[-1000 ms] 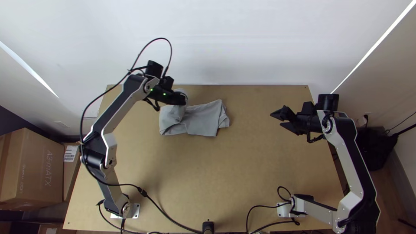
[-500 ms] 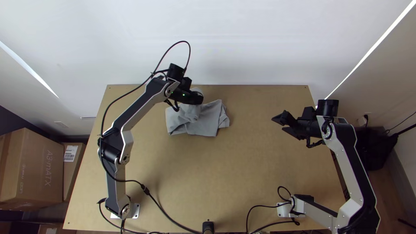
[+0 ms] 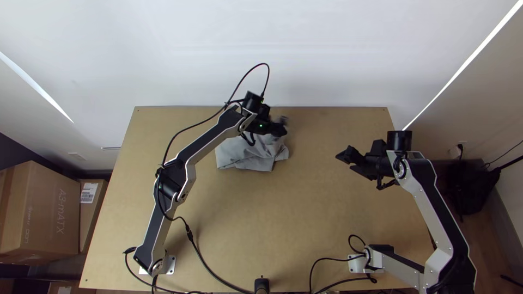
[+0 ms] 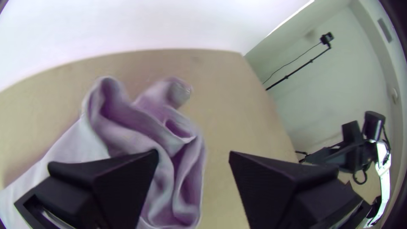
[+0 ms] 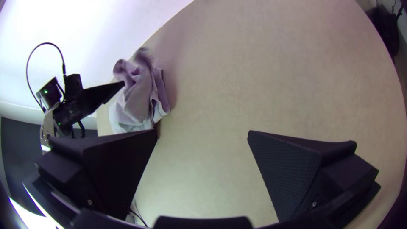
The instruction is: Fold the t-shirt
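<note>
One part-bunched tee [image 3: 248, 155] lies nr tabletop's [image 3: 245, 218] far edge, partly under L claw [image 3: 284, 124], spread. R claw [image 3: 344, 162], also spread, well apart, twd R edge.

Top view: tabletop [image 3: 305, 201] passable at centre; left arm [image 3: 175, 177] blocks lower left to upper centre, right arm [image 3: 436, 204] right side; cable [image 3: 199, 256] lower left.

Gry tee [image 3: 235, 153], tan tbl [image 3: 305, 218], wht wall [image 3: 327, 49]
</note>
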